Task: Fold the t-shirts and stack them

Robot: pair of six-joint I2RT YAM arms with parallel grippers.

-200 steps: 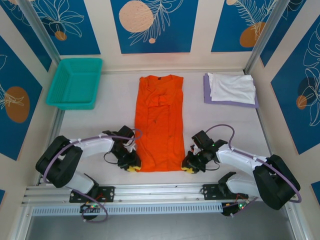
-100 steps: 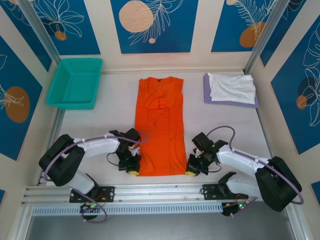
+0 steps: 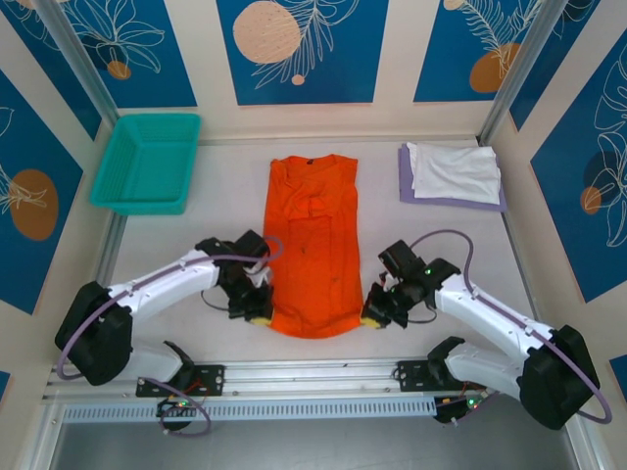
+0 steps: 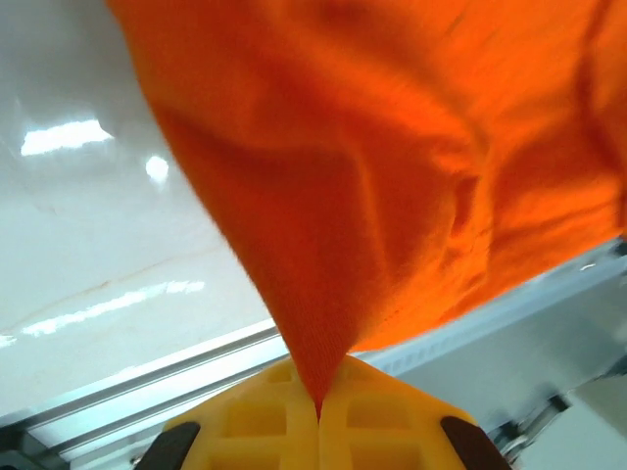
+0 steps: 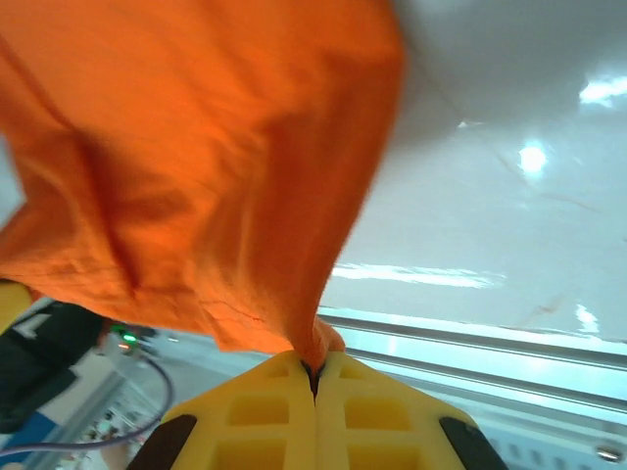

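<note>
Shut tight now, left fingers (image 3: 258,315) and right fingers (image 3: 372,317), each pinching a near hem corner of the orange t-shirt (image 3: 313,235). Lifted since a second ago: hem off the desk (image 3: 230,196), bowed, no longer flat. Still spread right of the teal basket (image 3: 147,162); white t-shirt (image 3: 456,168) stacked on lavender t-shirt (image 3: 451,203) farther right of it. Probably starting the hem-to-collar fold.

T-shirts: three; orange t-shirt (image 3: 313,250) caught in both pairs of fingers, white t-shirt (image 3: 456,171) and lavender t-shirt (image 3: 405,184) well beyond them
Baskets: one teal basket (image 3: 137,204)
Grippers: two; left gripper (image 3: 259,318), right gripper (image 3: 373,318)
</note>
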